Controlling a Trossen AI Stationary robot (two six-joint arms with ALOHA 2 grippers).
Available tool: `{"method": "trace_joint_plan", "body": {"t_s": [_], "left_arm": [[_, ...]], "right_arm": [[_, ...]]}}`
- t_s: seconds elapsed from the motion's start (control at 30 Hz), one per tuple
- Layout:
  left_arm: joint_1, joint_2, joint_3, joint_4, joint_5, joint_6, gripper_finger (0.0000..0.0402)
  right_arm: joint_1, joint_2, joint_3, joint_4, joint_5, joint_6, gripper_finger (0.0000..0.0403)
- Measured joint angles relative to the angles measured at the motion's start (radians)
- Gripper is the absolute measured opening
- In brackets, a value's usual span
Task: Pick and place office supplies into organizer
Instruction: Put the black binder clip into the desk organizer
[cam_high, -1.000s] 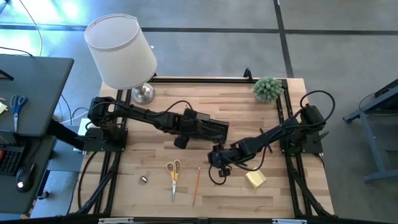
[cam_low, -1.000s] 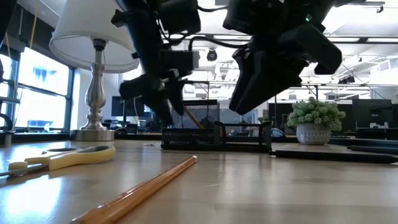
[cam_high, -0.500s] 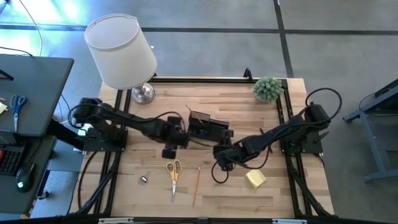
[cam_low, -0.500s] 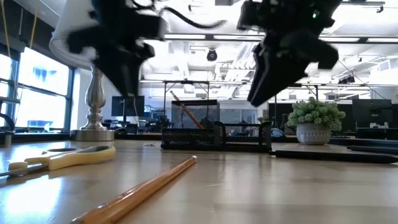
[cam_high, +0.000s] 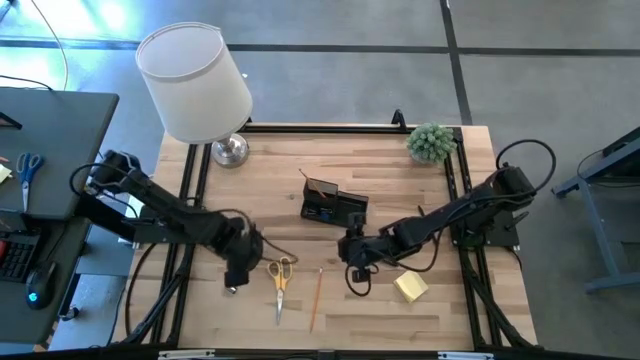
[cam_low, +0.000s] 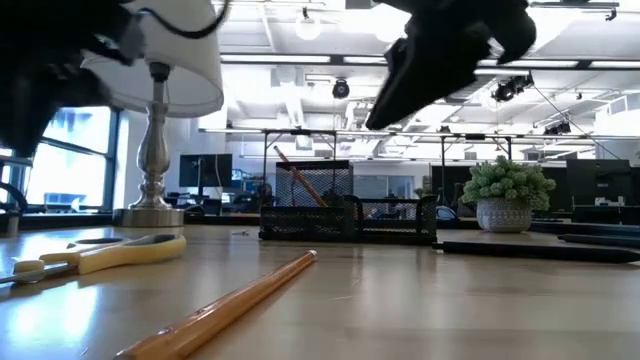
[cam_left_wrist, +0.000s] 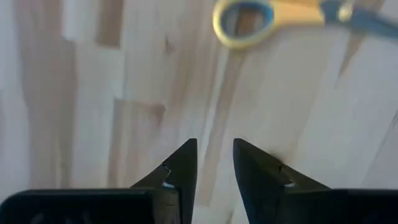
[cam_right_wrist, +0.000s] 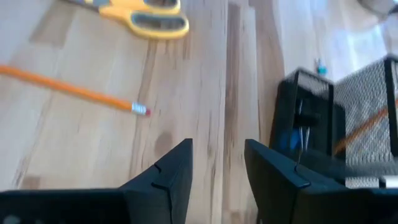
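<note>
No readable writing shows; left gripper (cam_high: 236, 272) hangs partly open near the scissors (cam_high: 280, 279), right gripper (cam_high: 353, 262) open at the organizer's (cam_high: 334, 207) five o'clock.

1. The high view looks straight down from well above, taking in the whole wooden surface (cam_high: 330, 160), both arms and the floor around.
2. The low view sits at surface height, facing level across the boards toward the organizer (cam_low: 348, 205) and the room behind; a pencil (cam_low: 230, 303) lies very near its lens.
3. The left wrist view looks down steeply and closely at bare boards, sharing the yellow scissors (cam_left_wrist: 273, 15) with the high view.
4. The right wrist view looks forward low over the boards, sharing organizer, pencil and scissors with the high view.
</note>
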Motion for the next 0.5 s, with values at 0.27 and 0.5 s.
{"method": "trace_joint_plan", "body": {"t_s": [0.27, 0.5], "left_arm": [[-0.077, 0.001, -0.058, 0.021, -0.001, -0.213, 0.0106], [-0.078, 0.002, -0.066, 0.008, 0.089, -0.382, 0.0208]], "right_arm": [[-0.017, 0.0, 0.0, 0.055, -0.066, -0.069, 0.0139], [-0.04, 0.0, 0.0, 0.058, -0.067, -0.207, 0.0139]]}}
